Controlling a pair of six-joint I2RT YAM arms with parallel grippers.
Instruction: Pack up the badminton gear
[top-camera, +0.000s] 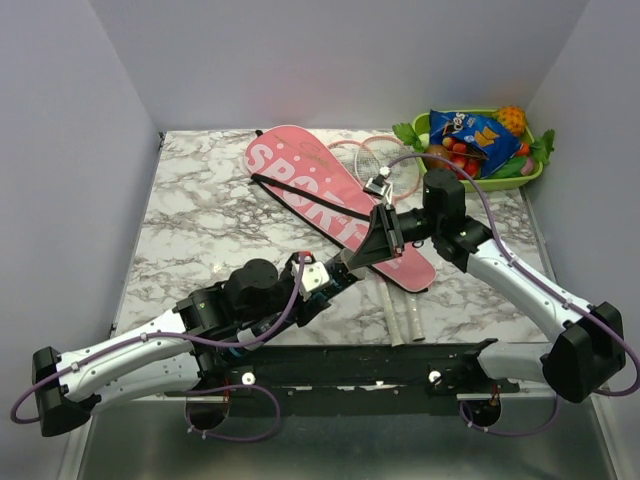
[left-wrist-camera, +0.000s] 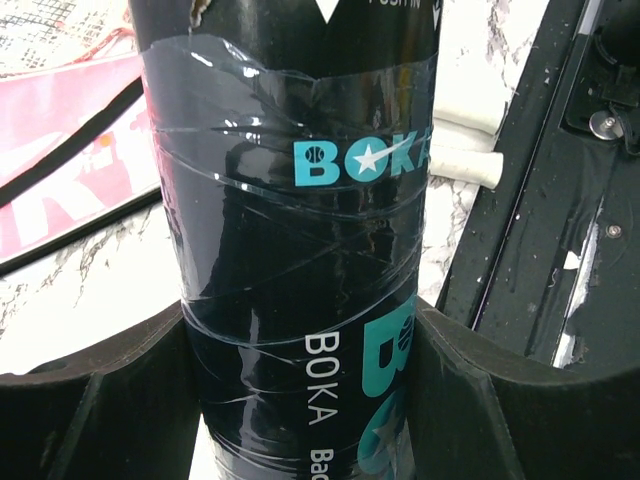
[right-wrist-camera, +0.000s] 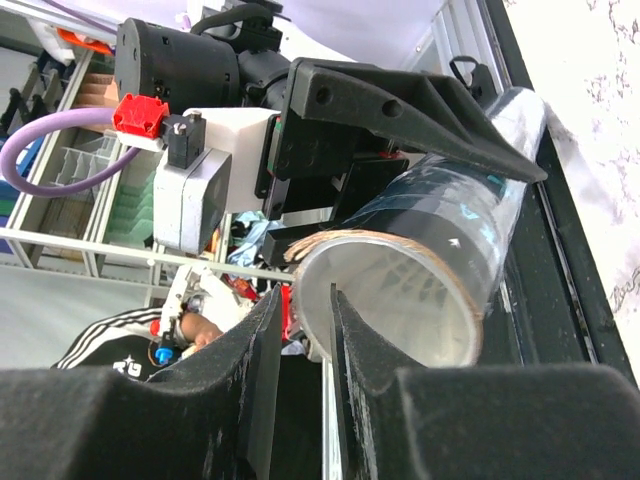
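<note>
Left end effector (left-wrist-camera: 310, 385) clamps the BOKA tube (left-wrist-camera: 300, 200), right end effector (right-wrist-camera: 305, 300) slightly apart at its mouth; racket bag (top-camera: 300, 170) at eleven o'clock likely next.

Green tray (top-camera: 537, 177) stands at the far right corner of the marbled tabletop (top-camera: 200, 220). Contents: blue snack bag (top-camera: 472, 135), yellow pineapple (top-camera: 513, 120), small red fruit (top-camera: 460, 160).

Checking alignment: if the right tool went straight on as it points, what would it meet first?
Probably the near rim of the open tube held by the left tool, though depth is unclear.
</note>
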